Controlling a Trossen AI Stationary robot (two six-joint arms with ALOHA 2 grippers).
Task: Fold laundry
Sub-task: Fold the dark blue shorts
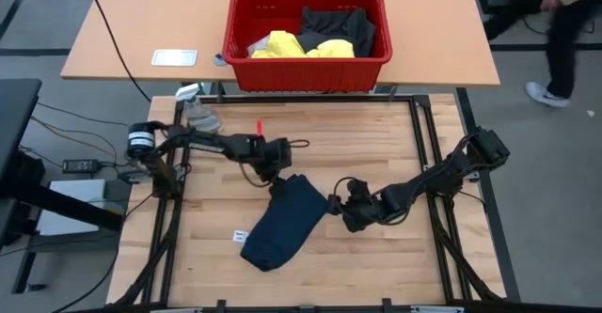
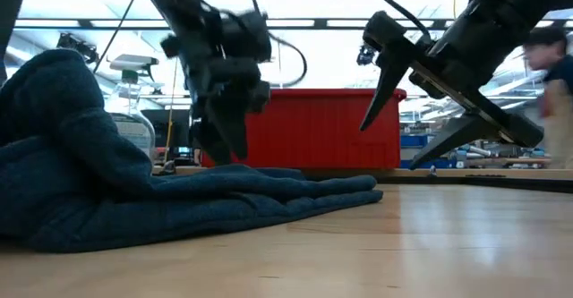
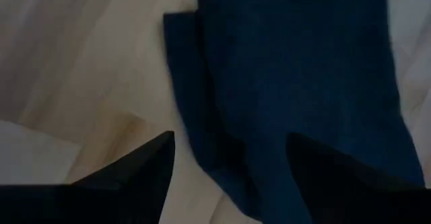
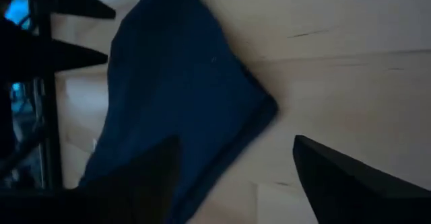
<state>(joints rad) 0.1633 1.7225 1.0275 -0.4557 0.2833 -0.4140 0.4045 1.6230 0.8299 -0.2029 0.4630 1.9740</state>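
Navy piece (image 1: pixel 282 222) is laid in front of the red basket (image 1: pixel 308 64), long axis slanting from near-left to far-right. Left gripper (image 1: pixel 279 175) and right gripper (image 1: pixel 339 205) are held spread, empty, at its far end. A raised fold on its left is shown only by the low view.

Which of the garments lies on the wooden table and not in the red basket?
The navy garment, lying alone between both grippers; the yellow and dark grey ones are in the basket.

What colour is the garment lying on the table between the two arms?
Navy blue, plain with no pattern; the garment shows best in the high view.
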